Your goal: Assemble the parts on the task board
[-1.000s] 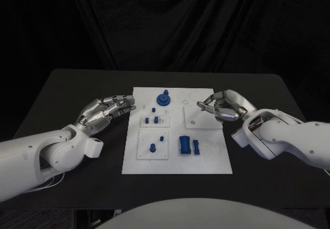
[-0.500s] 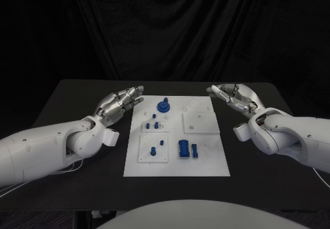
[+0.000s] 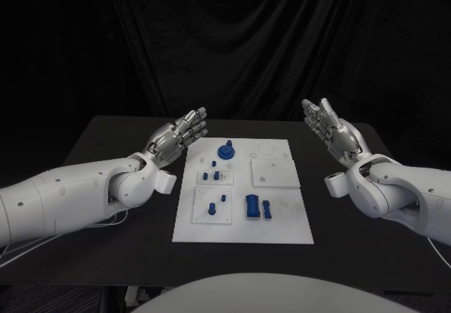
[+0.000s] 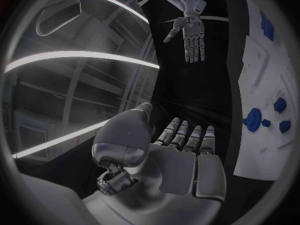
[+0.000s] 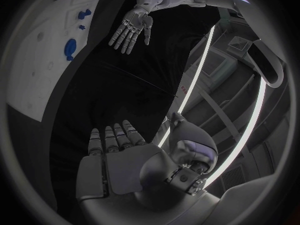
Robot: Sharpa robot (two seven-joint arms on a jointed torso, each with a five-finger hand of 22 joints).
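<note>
Hands (image 3: 178, 138) (image 3: 331, 130) flank task board (image 3: 282, 228) bearing blue parts (image 3: 255, 205).

Two bulky glossy white plastic arms with rounded shells, left arm (image 3: 66, 199), right arm (image 3: 414, 195). Silver-grey metal left hand (image 3: 176, 138) and right hand (image 3: 334, 134), segmented fingers, dark seams between segments. Thin white cable under left arm.
</note>
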